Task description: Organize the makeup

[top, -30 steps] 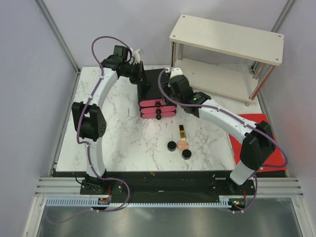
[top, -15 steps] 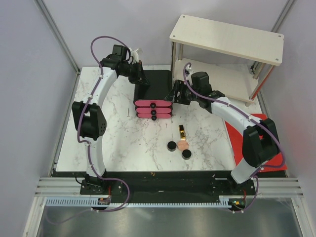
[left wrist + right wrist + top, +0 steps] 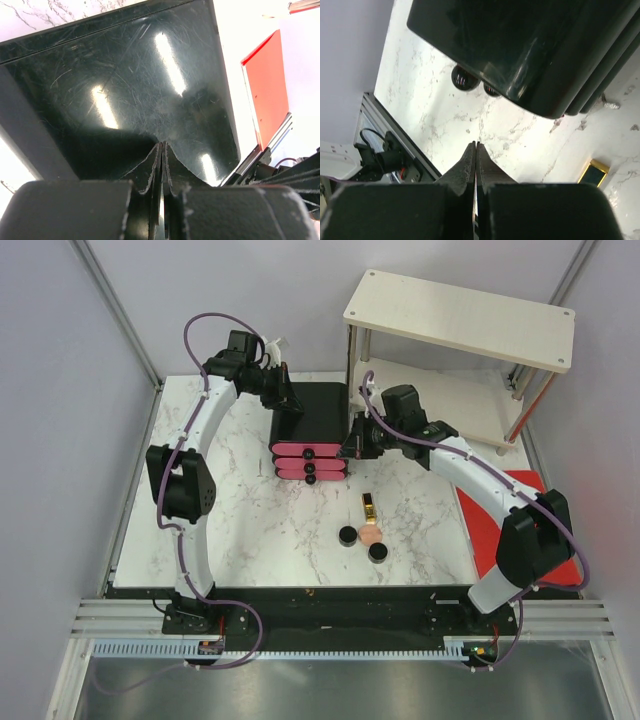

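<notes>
— What's the setting?

— A white marbled table (image 3: 250, 520) inside pale walls. There is a wooden shelf (image 3: 460, 320) at the far right corner and a red mat (image 3: 481, 515) along the right edge.

— And the makeup?

— It lies loose in a small cluster near the table's middle. Two round black jars (image 3: 347, 535) flank a peach puff (image 3: 371, 534), and a gold-black tube (image 3: 369, 506) lies just behind the puff. I see no foundation tubes or clear container.

— What's around it?

— Farther back stands a black box (image 3: 318, 410) with three pink drawers (image 3: 310, 462), all pushed in.

— And the arms?

— Both are at the box. The left gripper (image 3: 162, 150) has its fingers pressed together over the glossy lid, with nothing between them. The right gripper (image 3: 475, 150) is likewise closed and empty, beside the box's right side.

— How far along is the job?

— Barely begun, I'd say. Every visible item sits on the marble, and no drawer is open to take one.

— Any brands or writing?

— None legible; the tube's face is too small to read.
</notes>
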Robot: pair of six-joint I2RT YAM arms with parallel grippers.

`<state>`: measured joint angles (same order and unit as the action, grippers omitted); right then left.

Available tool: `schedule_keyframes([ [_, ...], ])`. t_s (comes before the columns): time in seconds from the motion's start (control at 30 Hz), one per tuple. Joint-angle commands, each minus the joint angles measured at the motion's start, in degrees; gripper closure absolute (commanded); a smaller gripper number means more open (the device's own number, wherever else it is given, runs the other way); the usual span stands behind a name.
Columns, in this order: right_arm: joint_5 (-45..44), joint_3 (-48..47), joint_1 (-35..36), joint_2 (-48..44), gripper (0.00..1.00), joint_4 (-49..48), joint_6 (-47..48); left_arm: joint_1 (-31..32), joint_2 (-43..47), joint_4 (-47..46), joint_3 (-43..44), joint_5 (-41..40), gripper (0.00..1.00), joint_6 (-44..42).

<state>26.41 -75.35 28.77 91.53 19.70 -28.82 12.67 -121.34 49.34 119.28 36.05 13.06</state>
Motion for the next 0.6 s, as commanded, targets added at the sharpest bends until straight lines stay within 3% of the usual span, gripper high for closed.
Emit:
schedule_keyframes([
  [0.0,2.07,-2.34,1.46,1.37,1.0,5.43,5.44,-0.1,-5.66,9.19,-2.92,-10.21,0.93,-1.72],
  [0.13,-2.23,-2.87,1.64,5.59,1.0,9.3,7.37,-0.01,-4.96,9.11,-3.18,-10.91,0.93,-1.81],
  [0.33,-15.59,-8.39,1.55,10.51,1.0,9.39,6.58,-0.1,-3.21,9.63,-3.97,-11.71,0.93,-2.69],
  [0.57,-23.07,-9.55,1.37,10.43,1.0,2.89,2.98,-0.01,-1.36,9.72,-7.22,-11.97,0.93,-3.39],
])
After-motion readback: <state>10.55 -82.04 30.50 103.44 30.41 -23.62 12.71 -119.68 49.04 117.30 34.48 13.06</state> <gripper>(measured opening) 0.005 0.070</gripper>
